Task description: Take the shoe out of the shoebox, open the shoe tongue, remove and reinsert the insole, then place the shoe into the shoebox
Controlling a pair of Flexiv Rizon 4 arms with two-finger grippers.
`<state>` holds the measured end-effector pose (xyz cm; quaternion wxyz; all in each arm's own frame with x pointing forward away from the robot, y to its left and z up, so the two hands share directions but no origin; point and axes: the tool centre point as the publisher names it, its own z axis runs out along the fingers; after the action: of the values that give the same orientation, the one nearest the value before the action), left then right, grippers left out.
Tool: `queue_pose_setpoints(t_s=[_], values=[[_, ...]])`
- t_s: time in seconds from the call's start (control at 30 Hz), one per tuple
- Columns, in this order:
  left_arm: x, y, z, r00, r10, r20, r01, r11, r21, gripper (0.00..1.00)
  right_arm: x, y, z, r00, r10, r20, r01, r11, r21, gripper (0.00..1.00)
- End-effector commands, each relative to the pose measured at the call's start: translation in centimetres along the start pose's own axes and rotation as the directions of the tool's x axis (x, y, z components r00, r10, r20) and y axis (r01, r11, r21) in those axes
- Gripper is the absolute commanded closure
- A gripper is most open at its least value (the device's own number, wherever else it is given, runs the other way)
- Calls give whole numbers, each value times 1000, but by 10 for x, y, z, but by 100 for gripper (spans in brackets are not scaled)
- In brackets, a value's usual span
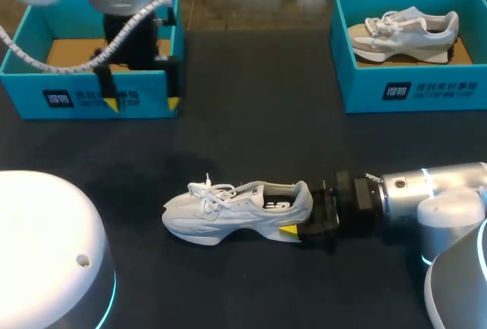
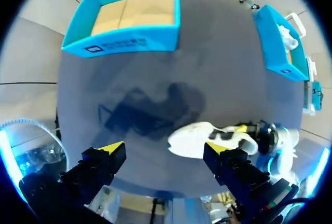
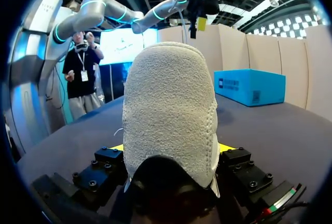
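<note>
The left end effector hangs spread above the empty left shoebox, on the move. Mid-desk, the shoe stands toe leftward. The right end effector pinches its heel, apparently steadying it for tongue work. On the dark desk it sits well apart from the right shoebox.

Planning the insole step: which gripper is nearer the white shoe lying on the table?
Right. The right gripper grips the shoe at its heel; the left gripper hangs open near the empty shoebox, well away.
</note>
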<state>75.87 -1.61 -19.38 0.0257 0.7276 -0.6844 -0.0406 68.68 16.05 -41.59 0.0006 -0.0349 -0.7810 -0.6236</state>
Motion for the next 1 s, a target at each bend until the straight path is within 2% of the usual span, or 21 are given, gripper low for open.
queue_pose_setpoints(t_s=[0.03, 0.43, 0.47, 0.53, 0.67, 0.9, 1.0], values=[[6, 1, 1, 1000, 4, -4, -4, 1000, -10, 0, 0, -1, 3, 1000, -1, 1, 1, 1000, 3, 100], [6, 1, 1, 1000, 4, -4, -4, 1000, -10, 0, 0, -1, 3, 1000, -1, 1, 1, 1000, 3, 100], [6, 0, 6, 1000, -1, -1, 1, 1000, 13, 0, 0, -1, 3, 1000, -1, 1, 1, 1000, 3, 100], [12, 1, 14, 1000, 7, 12, -7, 1000, -8, 0, 0, -1, 3, 1000, -1, 1, 1, 1000, 3, 100], [43, 16, 28, 997, 75, 35, -73, 995, -62, 0, 0, -1, 3, 1000, -1, 1, 1, 1000, 3, 100], [87, 39, 45, 987, 147, 59, -143, 987, -72, 0, 0, -1, 3, 1000, -1, 1, 1, 1000, 3, 100], [106, 46, 54, 986, 150, 67, -143, 985, -100, 0, 0, -1, 3, 1000, -1, 1, 1, 1000, 3, 100]])
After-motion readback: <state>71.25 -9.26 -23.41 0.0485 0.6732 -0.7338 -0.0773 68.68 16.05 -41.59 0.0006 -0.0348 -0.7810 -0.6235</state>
